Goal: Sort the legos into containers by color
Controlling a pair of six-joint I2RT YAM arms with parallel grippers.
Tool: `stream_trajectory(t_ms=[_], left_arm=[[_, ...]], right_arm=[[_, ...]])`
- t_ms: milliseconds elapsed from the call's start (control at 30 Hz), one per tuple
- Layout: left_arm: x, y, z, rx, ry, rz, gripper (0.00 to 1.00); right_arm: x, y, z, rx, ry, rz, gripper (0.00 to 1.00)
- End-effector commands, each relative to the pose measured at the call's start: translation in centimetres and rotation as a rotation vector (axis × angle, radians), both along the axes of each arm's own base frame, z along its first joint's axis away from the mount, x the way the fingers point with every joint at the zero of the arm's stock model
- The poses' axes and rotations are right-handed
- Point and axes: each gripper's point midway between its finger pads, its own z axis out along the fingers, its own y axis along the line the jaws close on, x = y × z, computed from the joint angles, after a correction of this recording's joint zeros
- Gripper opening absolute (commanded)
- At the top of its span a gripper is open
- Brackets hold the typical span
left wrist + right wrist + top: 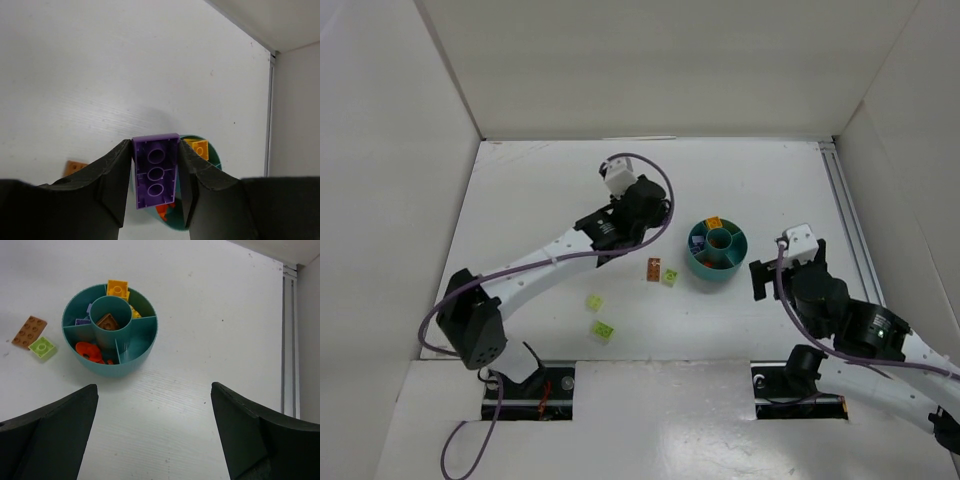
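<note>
Clamping a purple brick (pixel 156 175), its tube-ribbed underside showing, our left end effector (pixel 155 142) hangs left of the round, divided teal bowl (pixel 131 367); our right end effector (pixel 154 390) gapes right of it. We see a matte white surface (pixel 225 315) and white walls (pixel 650 60).

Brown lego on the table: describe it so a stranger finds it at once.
Find the round teal bowl on the white table. Just left of it lie two loose pieces side by side. The brown lego is the flat, oblong plate with two rows of studs; its neighbour, the lime green lego, is smaller and square.
</note>
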Motion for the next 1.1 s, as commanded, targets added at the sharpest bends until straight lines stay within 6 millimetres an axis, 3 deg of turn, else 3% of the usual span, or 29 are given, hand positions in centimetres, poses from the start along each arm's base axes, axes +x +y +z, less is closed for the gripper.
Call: stream_trajectory(t_ms=[0, 133, 333, 467, 800, 1067], left_arm=[[1.7, -3.1, 0.7, 0.061, -0.051, -0.025, 0.26], [2.7, -6.6, -0.2, 0.081, -0.041, -0.076, 0.26], [3.9, -8.4, -1.9, 0.115, -0.024, -0.098, 0.26], [3.3, -9.7, -2.8, 0.156, -0.036, -0.100, 0.26], [2.5, -10.7, -5.8, 0.272, 0.006, -0.058, 0.26], [1.5, -10.0, -7.0, 0.285, 0.045, -0.049, 0.24]], right_arm=[[-0.2, -1.3, 0.5, 0.047, -0.024, -0.057, 0.99], [-0.4, -1.9, 0.5, 0.042, -0.025, -0.078, 0.99], [-0.4, -2.1, 0.4, 0.043, -0.023, -0.089, 0.99], [-0.4, -2.2, 0.4, 0.049, -0.025, -0.100, 0.99], [-0.5, -2.5, 0.3, 0.066, -0.021, -0.117, 0.99], [-0.6, -2.6, 0.1, 0.067, -0.016, -0.120, 0.99]])
